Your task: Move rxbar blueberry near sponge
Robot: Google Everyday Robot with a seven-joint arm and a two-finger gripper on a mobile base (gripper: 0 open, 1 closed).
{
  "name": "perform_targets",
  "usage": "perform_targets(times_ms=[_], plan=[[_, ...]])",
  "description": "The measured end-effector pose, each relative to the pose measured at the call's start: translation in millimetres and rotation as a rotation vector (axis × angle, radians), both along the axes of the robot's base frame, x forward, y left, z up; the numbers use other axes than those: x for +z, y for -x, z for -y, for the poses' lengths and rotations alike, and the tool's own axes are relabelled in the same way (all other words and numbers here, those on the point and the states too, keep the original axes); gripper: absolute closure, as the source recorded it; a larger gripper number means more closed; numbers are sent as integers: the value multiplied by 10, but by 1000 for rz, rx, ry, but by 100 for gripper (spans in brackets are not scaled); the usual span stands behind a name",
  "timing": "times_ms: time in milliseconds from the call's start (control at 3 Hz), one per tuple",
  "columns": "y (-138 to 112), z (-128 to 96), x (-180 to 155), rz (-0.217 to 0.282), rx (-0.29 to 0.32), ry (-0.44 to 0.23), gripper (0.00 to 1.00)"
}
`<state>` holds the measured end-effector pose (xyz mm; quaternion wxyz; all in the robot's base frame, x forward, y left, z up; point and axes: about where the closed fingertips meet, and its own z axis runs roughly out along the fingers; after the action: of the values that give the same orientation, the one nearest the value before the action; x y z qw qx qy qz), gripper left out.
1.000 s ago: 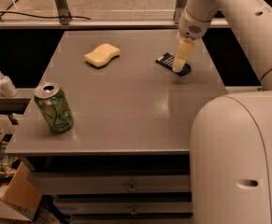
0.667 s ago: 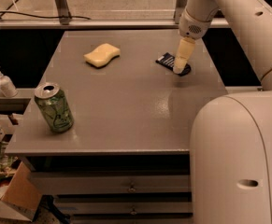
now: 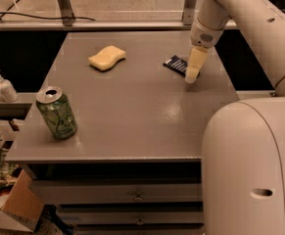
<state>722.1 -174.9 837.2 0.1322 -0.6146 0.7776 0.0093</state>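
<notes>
The rxbar blueberry (image 3: 175,63) is a dark navy bar lying flat at the right side of the grey table (image 3: 132,116), partly hidden behind my gripper. My gripper (image 3: 192,76) hangs down over the bar's right end, its yellowish fingers (image 3: 195,65) close to the table surface. The sponge (image 3: 106,57), pale yellow with a wavy outline, lies at the back left of the table, well to the left of the bar.
A green soda can (image 3: 57,112) stands upright near the table's front left corner. A white pump bottle (image 3: 3,86) stands on a ledge to the left. Cardboard boxes (image 3: 10,204) sit on the floor at lower left. My arm's large white body (image 3: 252,165) fills the lower right.
</notes>
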Motion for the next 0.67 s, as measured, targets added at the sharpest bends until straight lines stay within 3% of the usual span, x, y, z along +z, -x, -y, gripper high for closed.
perform_targets(times_ms=[667], plan=[[26,40,-90,-9,-1,1,40]])
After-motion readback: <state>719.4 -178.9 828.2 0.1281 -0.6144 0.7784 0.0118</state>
